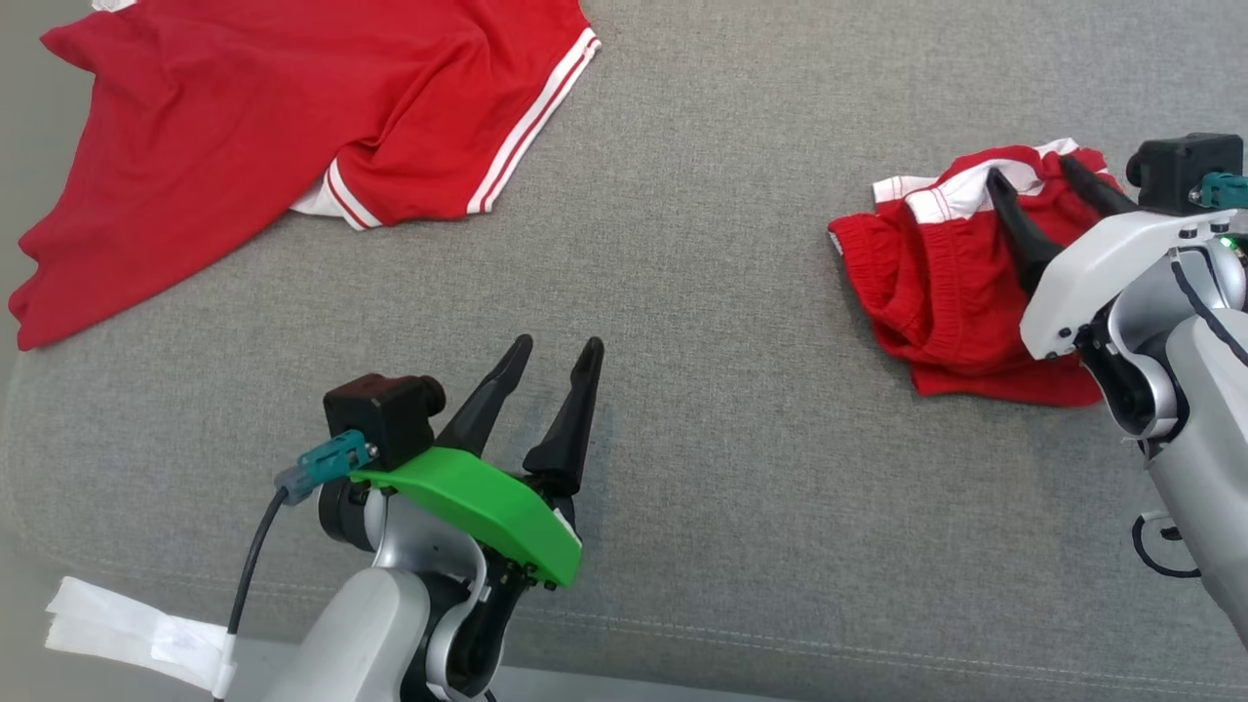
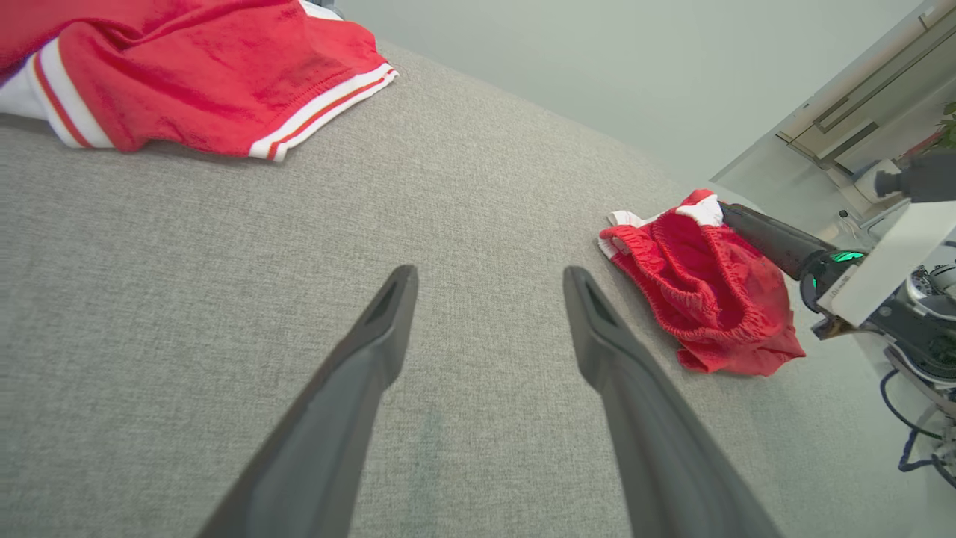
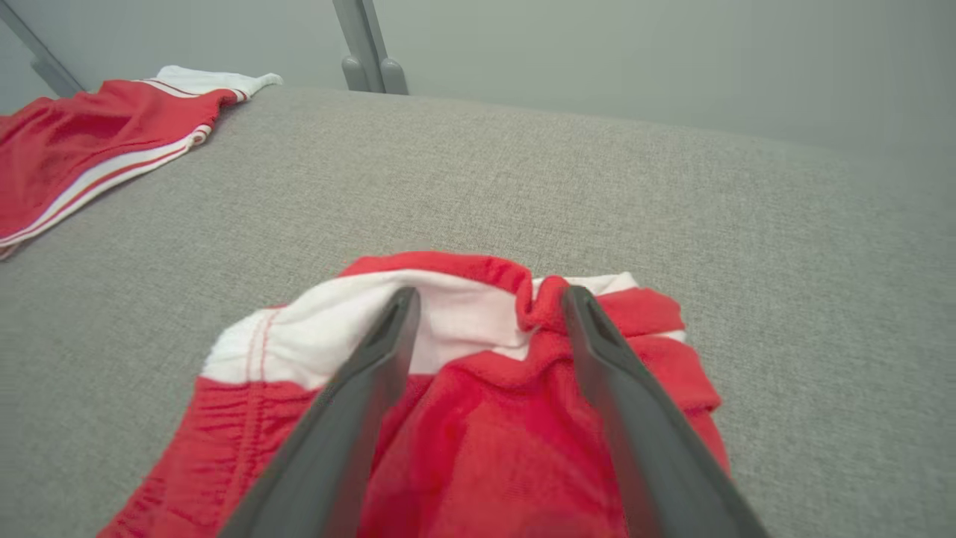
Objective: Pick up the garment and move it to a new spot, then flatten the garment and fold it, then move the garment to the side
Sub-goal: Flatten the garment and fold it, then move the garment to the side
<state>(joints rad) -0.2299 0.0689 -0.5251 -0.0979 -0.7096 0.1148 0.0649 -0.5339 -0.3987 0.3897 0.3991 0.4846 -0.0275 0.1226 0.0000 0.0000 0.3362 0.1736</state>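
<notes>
Head view, far left, lower corner: white strip of tape (image 1: 127,634), by the edge of the grey fabric surface (image 1: 702,292); above it, upper left: red shirt (image 1: 292,107) with white-striped sleeve hems, spread loose and rumpled on that surface.

Left of centre, low: left gripper (image 1: 557,343) under a green cover (image 1: 468,502), over plain grey fabric; fingers parted wide, nothing between them, nothing held; well apart from both garments.

Right: red shorts (image 1: 926,292), the garment for this task; bunched in a rough fold, white band (image 1: 960,195) uppermost, elastic waistband toward the left; lying on the surface, well apart from the shirt.

Far right: right gripper (image 1: 1029,168) angled down over the shorts; fingers spread wide, tips over the white band; in the right wrist view, small red pucker of cloth just inside the right-hand finger; no pinch on the fabric, nothing gripped; touching the cloth or just above it: cannot tell.
</notes>
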